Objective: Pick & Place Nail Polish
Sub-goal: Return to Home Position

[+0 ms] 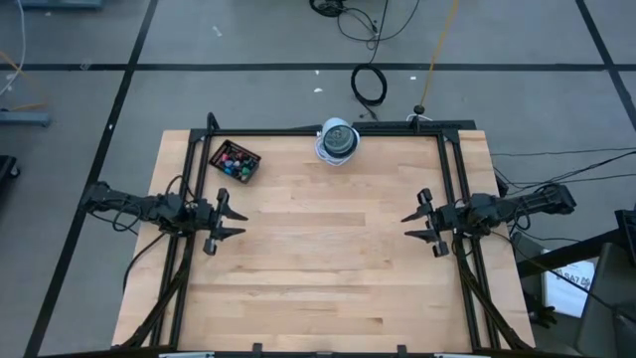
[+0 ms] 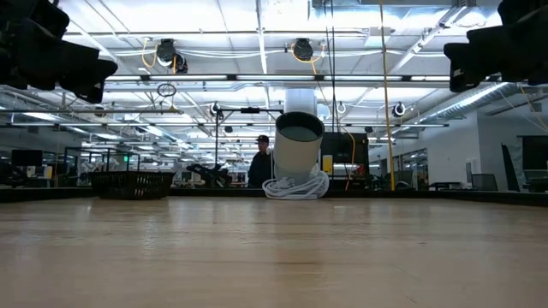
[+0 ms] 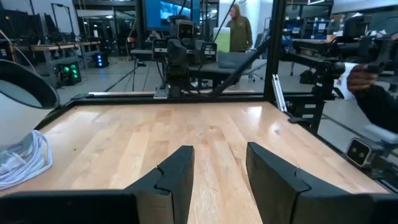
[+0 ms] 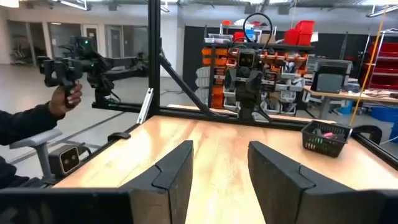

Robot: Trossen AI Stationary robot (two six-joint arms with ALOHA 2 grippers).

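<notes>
Several tiny nail polish bottles (image 1: 234, 162) with coloured bodies sit in a small black mesh basket (image 1: 221, 151) at the table's far left; the basket also shows in the right wrist view (image 4: 324, 138) and the low view (image 2: 132, 183). My left gripper (image 1: 237, 219) is open and empty above the table's left side, pointing right. My right gripper (image 1: 412, 224) is open and empty above the right side, pointing left. The two grippers face each other across the bare middle of the table.
A white cylindrical device with a coiled white cable (image 1: 338, 140) stands at the far edge's middle. A black frame (image 1: 328, 131) runs along the far, left and right edges. A person's hand holding a controller shows beyond the table (image 4: 67, 93).
</notes>
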